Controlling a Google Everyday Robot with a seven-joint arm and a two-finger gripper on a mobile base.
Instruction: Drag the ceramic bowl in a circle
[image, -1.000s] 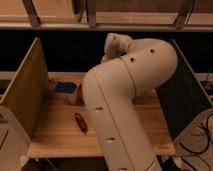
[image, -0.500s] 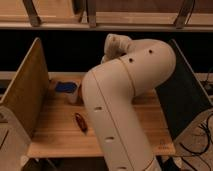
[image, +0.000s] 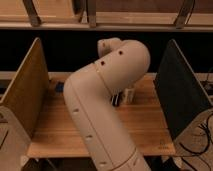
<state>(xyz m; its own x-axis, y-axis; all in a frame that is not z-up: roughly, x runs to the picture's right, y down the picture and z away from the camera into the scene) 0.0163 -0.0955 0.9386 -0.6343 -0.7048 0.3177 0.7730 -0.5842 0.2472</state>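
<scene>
Arm (image: 95, 112) swung left, nearer (jaws beneath elbow (image: 129, 60))

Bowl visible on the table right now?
No, the arm covers the middle of the table; the gripper sits just behind it, no bowl shows.

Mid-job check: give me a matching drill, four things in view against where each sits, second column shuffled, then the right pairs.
1 white jointed robot arm
2 tan wooden side panel
3 dark grey side panel
4 gripper

A picture's right of the light wooden table
B tucked under the arm's bend, mid-table, mostly hidden
C picture's left of the table
D rising from the front edge through the centre

Pairs: 1-D, 2-C, 3-A, 4-B
</scene>
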